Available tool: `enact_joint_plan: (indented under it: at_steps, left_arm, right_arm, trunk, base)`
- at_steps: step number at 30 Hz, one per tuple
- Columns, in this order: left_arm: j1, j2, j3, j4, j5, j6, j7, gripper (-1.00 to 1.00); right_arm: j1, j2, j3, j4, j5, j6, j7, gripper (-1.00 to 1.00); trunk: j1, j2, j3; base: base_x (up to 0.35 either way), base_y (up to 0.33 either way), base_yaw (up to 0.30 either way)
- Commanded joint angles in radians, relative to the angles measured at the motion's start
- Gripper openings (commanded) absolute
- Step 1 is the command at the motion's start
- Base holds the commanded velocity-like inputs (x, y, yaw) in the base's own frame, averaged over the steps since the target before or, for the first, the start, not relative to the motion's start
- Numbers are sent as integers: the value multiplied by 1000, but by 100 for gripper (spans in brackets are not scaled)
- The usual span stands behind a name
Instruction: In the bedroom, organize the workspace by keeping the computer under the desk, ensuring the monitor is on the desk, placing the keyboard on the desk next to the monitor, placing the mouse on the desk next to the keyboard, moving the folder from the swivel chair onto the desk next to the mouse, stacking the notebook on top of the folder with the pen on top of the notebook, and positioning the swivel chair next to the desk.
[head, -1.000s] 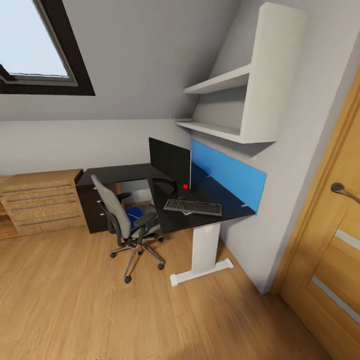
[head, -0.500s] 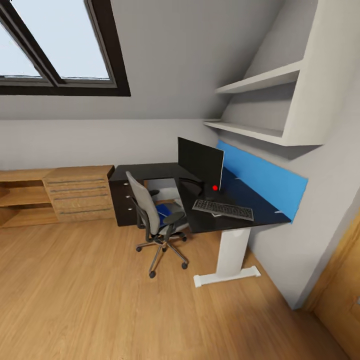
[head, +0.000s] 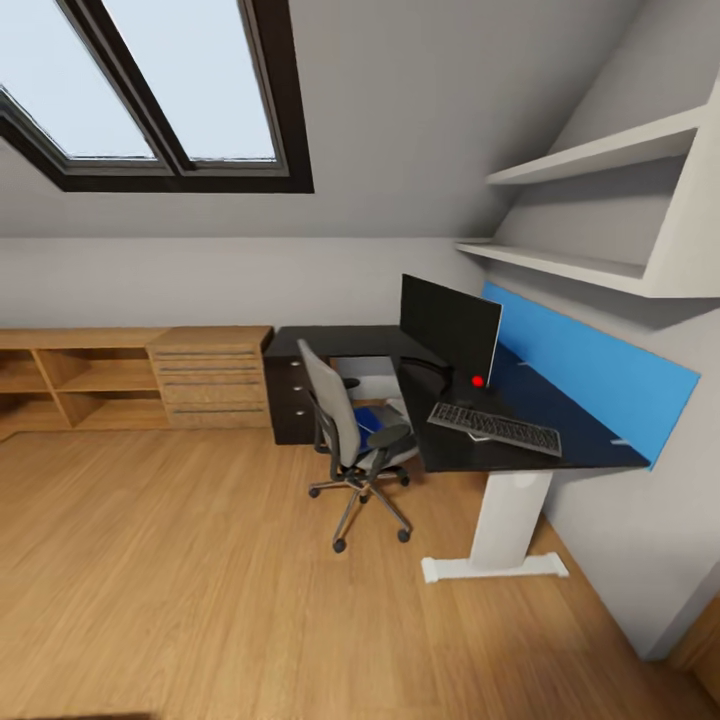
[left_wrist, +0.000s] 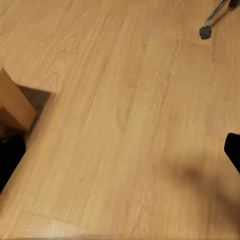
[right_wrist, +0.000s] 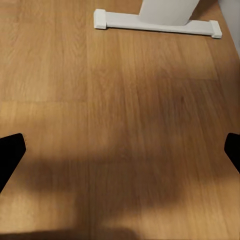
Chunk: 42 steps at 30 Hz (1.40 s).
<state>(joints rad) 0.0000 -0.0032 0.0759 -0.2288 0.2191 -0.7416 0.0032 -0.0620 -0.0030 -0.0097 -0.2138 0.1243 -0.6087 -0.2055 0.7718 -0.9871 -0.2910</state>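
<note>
Attic bedroom, my view across bare floor (head: 200, 590) toward the table (head: 560, 455).

The black table stands against the wall; on it the monitor (head: 450, 328) is upright, with the keyboard (head: 494, 427) lying just in front. The chair (head: 350, 430) sits tucked beside the table, the blue folder (head: 372, 418) on its seat. My left hand (left_wrist: 120, 155) and right hand (right_wrist: 120, 155) both hang over the floor with fingers spread wide, holding nothing.
</note>
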Motion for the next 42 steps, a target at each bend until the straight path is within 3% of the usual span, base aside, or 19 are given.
enact_joint_plan:
  at_steps: [1,6,11,19,22,42]
  left_arm:
    - [0,-1,4,-1,-3,-1,5,100]
    - [0,-8,3,-1,-1,7,71,100]
    - [0,-8,2,-2,-1,24,88,100]
    - [0,-5,2,-37,0,199,92,100]
    - [0,-5,3,-47,0,223,92,100]
    - [0,-6,5,-52,-1,223,92,100]
  right_arm:
    - [0,0,-1,1,11,-1,-8,100]
    - [-1,-2,-1,1,11,-2,-6,100]
    - [-1,-5,-1,2,11,-11,-6,100]
    - [-1,-19,-2,2,11,-38,-5,100]
    - [-1,-20,-2,2,11,-40,-4,100]
    - [-1,-20,-1,11,11,-40,-3,100]
  trunk:
    - [4,-8,-4]
    - [23,-43,-20]
    - [42,-78,-36]
    - [73,-134,-61]
    - [85,-155,-70]
    - [161,-295,-133]
  base:
    - [0,0,130]
    - [0,0,41]
    - [0,0,4]
    - [0,0,0]
    - [0,0,0]
    - [0,0,0]
